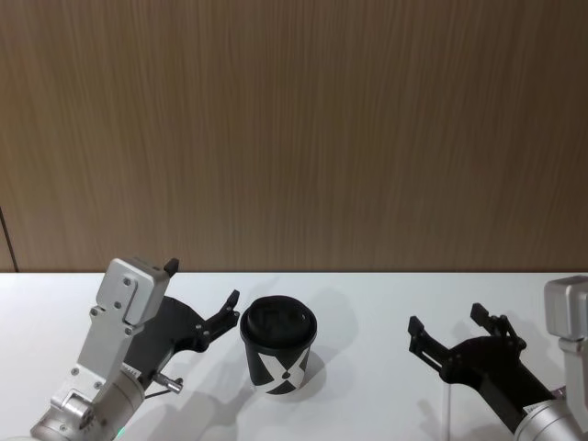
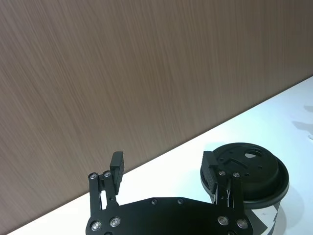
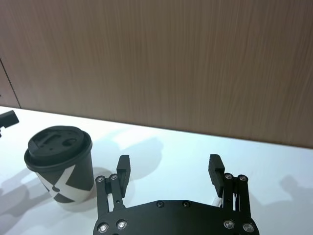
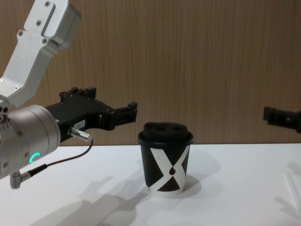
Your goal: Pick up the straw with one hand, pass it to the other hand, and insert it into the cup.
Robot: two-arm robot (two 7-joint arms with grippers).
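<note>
The straw (image 1: 447, 409) lies front-to-back toward the table's (image 1: 367, 303) front edge, just beneath my spread right gripper (image 1: 447, 322); my left gripper (image 1: 202, 283) hangs open beside the cup (image 1: 278, 354).

Left claw (image 1: 202, 285): jaws apart, held level on silver-white arm. Right claw (image 1: 447, 320): jaws apart, level, well apart from left claw.
</note>
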